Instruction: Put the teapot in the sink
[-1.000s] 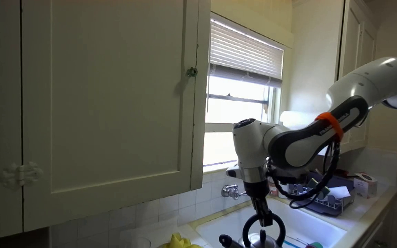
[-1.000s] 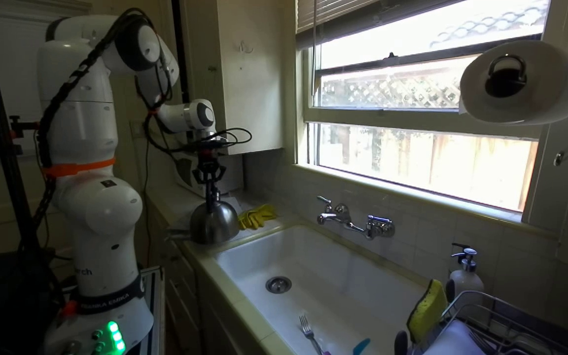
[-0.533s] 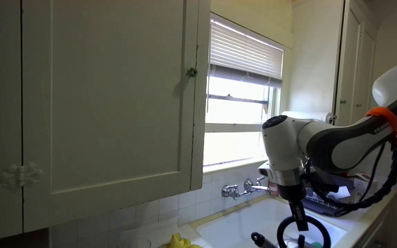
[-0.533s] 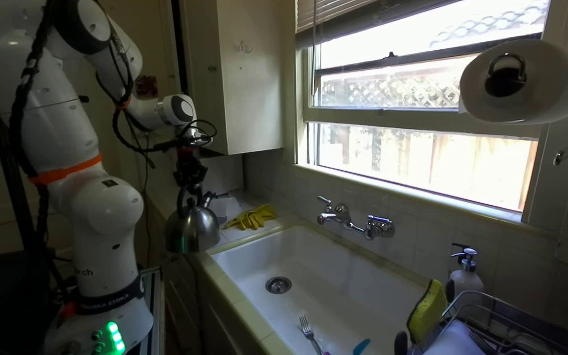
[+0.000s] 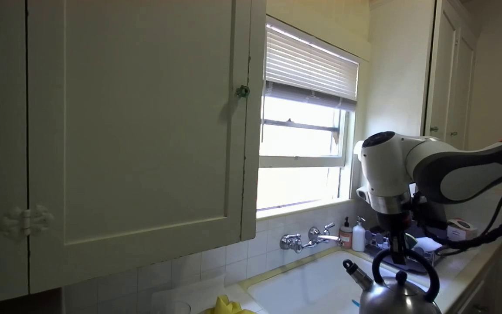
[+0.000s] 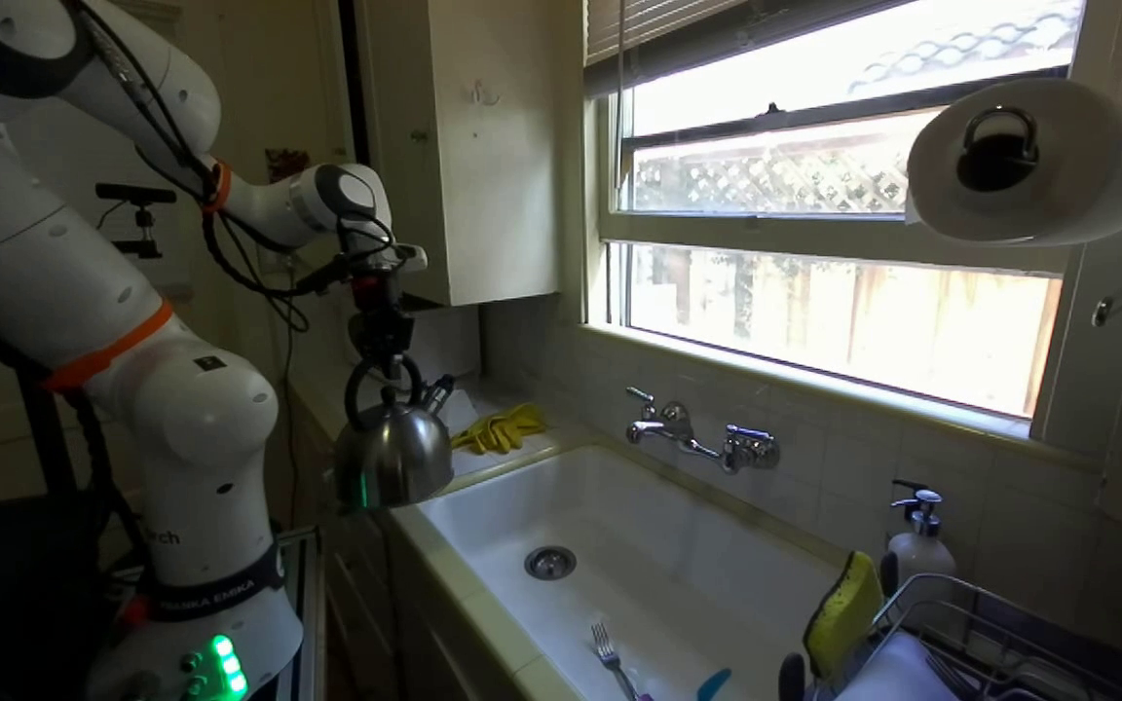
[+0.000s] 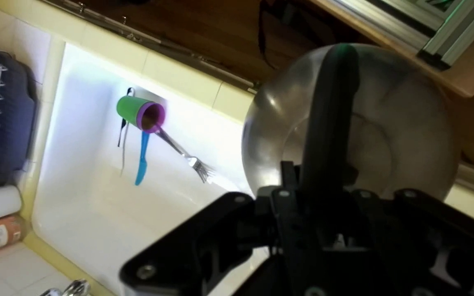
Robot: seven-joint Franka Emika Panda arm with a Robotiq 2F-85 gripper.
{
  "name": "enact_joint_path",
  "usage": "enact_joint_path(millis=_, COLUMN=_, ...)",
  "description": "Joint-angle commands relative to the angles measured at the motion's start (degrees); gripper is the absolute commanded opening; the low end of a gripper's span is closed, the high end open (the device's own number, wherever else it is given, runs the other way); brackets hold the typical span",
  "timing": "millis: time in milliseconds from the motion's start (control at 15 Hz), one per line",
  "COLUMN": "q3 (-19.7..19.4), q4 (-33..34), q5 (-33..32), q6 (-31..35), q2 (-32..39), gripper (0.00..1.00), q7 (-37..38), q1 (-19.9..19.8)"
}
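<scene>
Upright teapot (image 6: 393, 458) held in the hand (image 7: 320, 176), outside the sink (image 6: 619, 516).
The hand is clamped round the teapot's black loop handle (image 7: 331, 111); teapot hangs at the front edge of the bench (image 7: 179, 78), near the drain (image 6: 550, 562) end of the sink. Wooden floor (image 7: 204, 24) shows beside it in the wrist view. Spout (image 6: 438, 394) slants up, on the side of the yellow gloves (image 6: 500, 428) in an exterior view. In the sink: green-and-purple cup (image 7: 131, 107) on its side, fork (image 6: 605, 645) with handle end at the cup's mouth, blue knife (image 7: 142, 160) by the cup. Chrome faucet (image 6: 674, 426) at the sink's back side, both exterior views. Dish rack (image 7: 15, 123) past the sink's far end, yellow sponge (image 6: 841, 613) tilted at its edge, white pump bottle (image 5: 358, 237) near.
</scene>
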Motion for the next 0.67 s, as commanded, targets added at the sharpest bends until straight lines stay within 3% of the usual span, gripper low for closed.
enact_joint_path(millis=0, q3=0.3, q4=0.1, q5=0.2, q6=0.0, q2=-0.7, gripper=0.08, q7=-0.9, q1=-1.5)
enact_joint_path(millis=200, q3=0.7, q4=0.0, q5=0.2, q6=0.0, q2=0.2, gripper=0.08, q7=-0.8, q1=-1.4)
enact_joint_path(millis=267, q3=0.9, q4=0.0, q5=0.3, q6=0.0, q2=0.5, gripper=0.02, q7=-0.8, q1=-1.4)
enact_joint_path(millis=333, q3=0.7, q4=0.0, q5=0.4, q6=-0.7, q2=0.3, gripper=0.02, q7=1.4, q1=-2.5)
enact_joint_path(millis=600, q3=-2.7, q4=-2.0, q5=2.2, q6=0.9, q2=-4.5, gripper=0.02, q7=6.2, q1=-5.8)
